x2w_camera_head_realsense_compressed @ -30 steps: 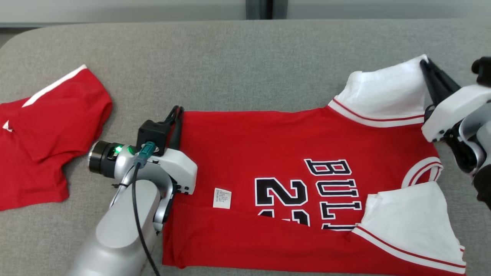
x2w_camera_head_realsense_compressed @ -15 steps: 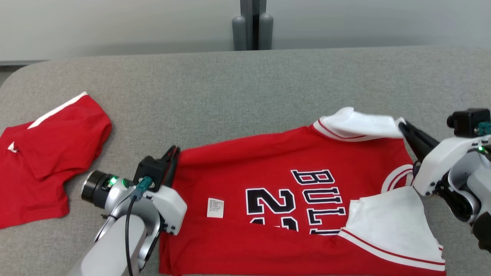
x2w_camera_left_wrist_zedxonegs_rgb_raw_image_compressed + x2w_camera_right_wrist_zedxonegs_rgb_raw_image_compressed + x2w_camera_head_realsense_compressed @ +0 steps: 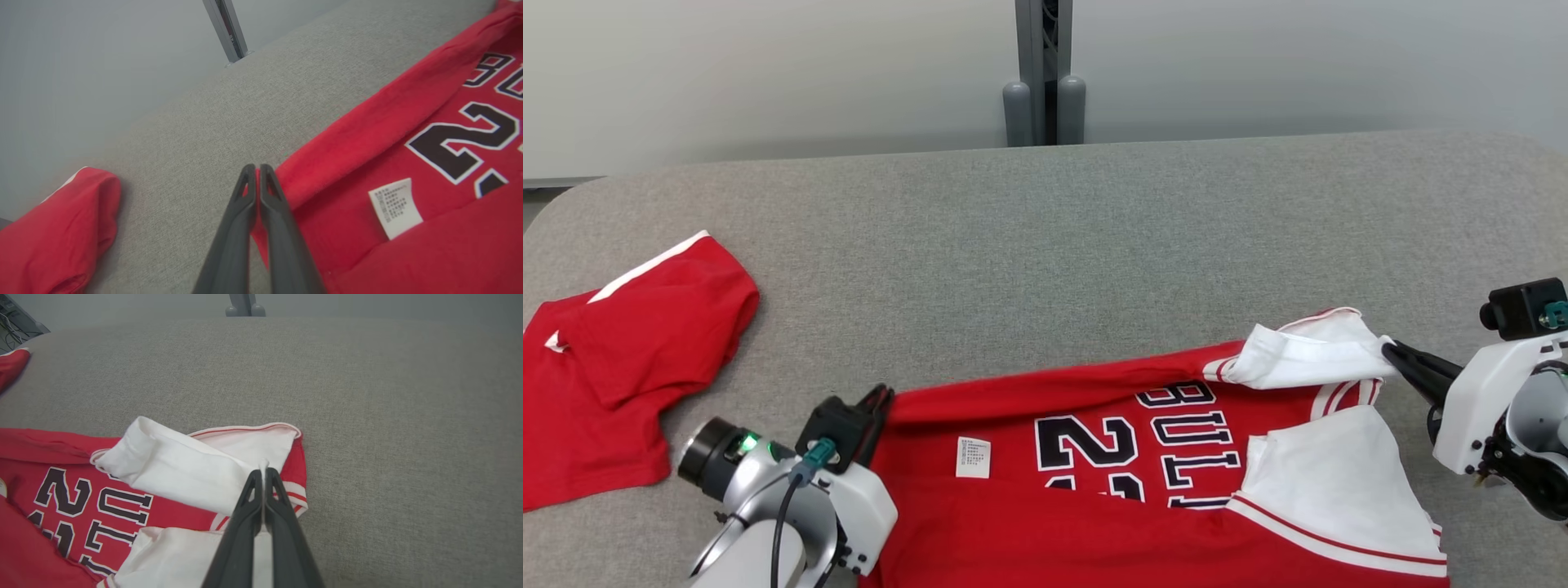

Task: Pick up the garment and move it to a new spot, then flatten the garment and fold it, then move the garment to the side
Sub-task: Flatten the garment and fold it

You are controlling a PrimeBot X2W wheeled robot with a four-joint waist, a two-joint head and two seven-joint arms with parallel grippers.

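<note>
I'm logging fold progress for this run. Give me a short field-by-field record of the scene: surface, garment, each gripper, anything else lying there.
surface: grey padded table
garment: red jersey, near edge folded over part of the print
left gripper: shut on the jersey's far hem corner
right gripper: shut on the far white sleeve
other: second red garment, lying apart at the left

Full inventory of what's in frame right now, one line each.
jersey: 1, red, white sleeves, black lettering, table's near edge
label: 1, white, on the jersey
shorts: 1, red, white stripe, table's left end
table: 1, grey fabric, under everything
post: 1, grey, behind the table
left gripper: 1, dark jaws shut on jersey hem
right gripper: 1, dark jaws shut on white sleeve
</note>
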